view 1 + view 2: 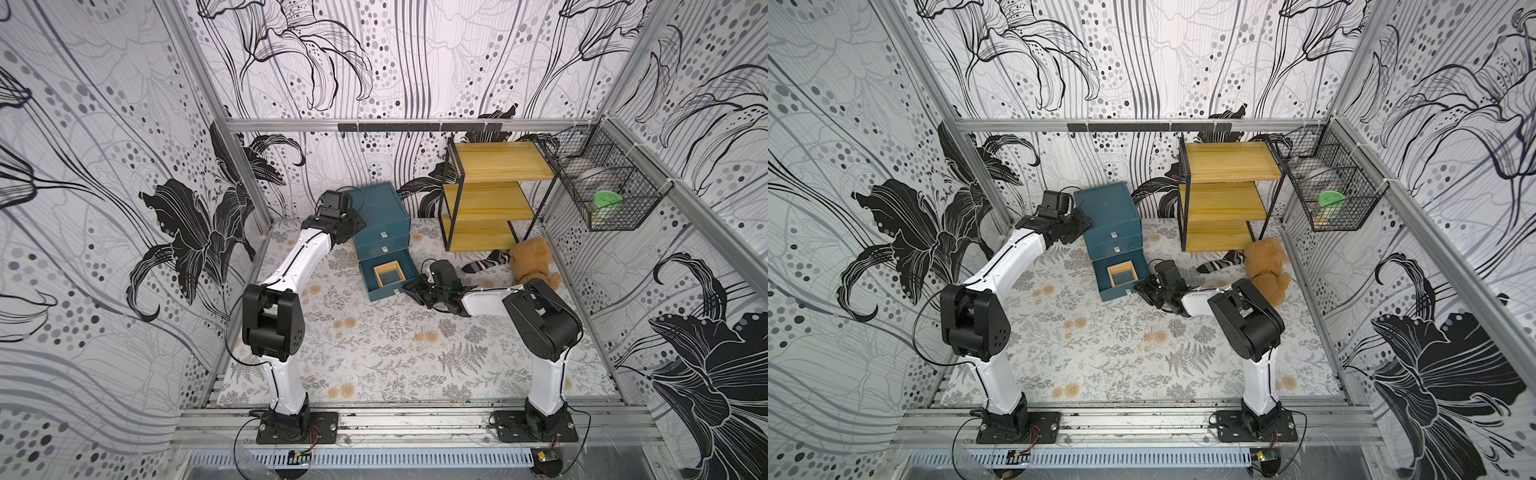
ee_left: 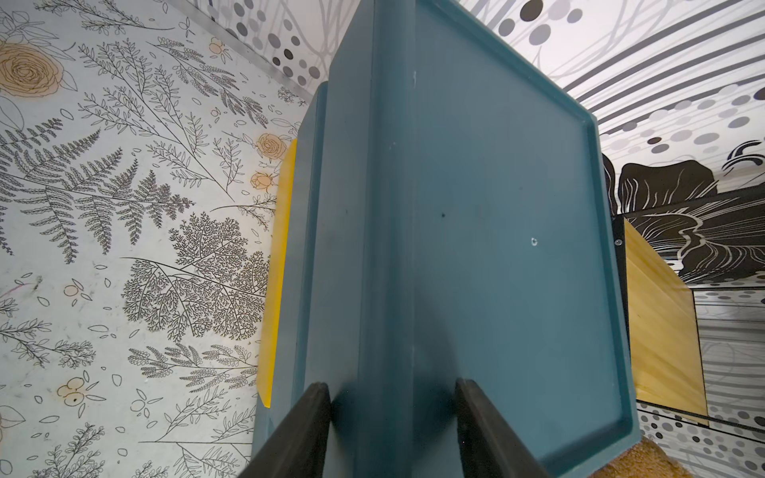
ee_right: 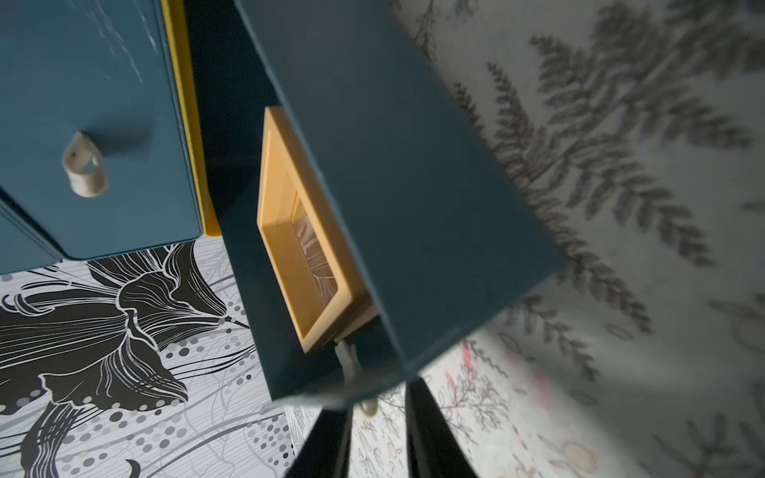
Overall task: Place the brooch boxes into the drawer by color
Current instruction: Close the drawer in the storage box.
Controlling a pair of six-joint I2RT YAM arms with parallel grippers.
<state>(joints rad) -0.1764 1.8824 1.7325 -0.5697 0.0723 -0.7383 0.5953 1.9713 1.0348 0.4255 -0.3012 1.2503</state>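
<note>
The teal chest [image 1: 380, 208] stands at the back of the table. Its bottom drawer [image 1: 384, 293] is pulled out, and its two upper drawers are closed. One yellow-tan brooch box [image 1: 378, 277] [image 3: 285, 248] lies flat inside the open drawer. My right gripper [image 1: 409, 289] [image 3: 374, 397] is at the drawer's front, open, with the small silver pull [image 3: 368, 407] between its fingers and a gap on one side. My left gripper [image 1: 355, 226] [image 2: 393, 385] is open and straddles the chest's upper left edge, one finger by the side wall and one over the top.
A yellow wooden shelf rack [image 1: 494, 195] with a black frame stands right of the chest. A brown teddy bear [image 1: 534, 259] and a striped sock [image 1: 488, 262] lie at its foot. A black wire basket [image 1: 602, 195] hangs on the right wall.
</note>
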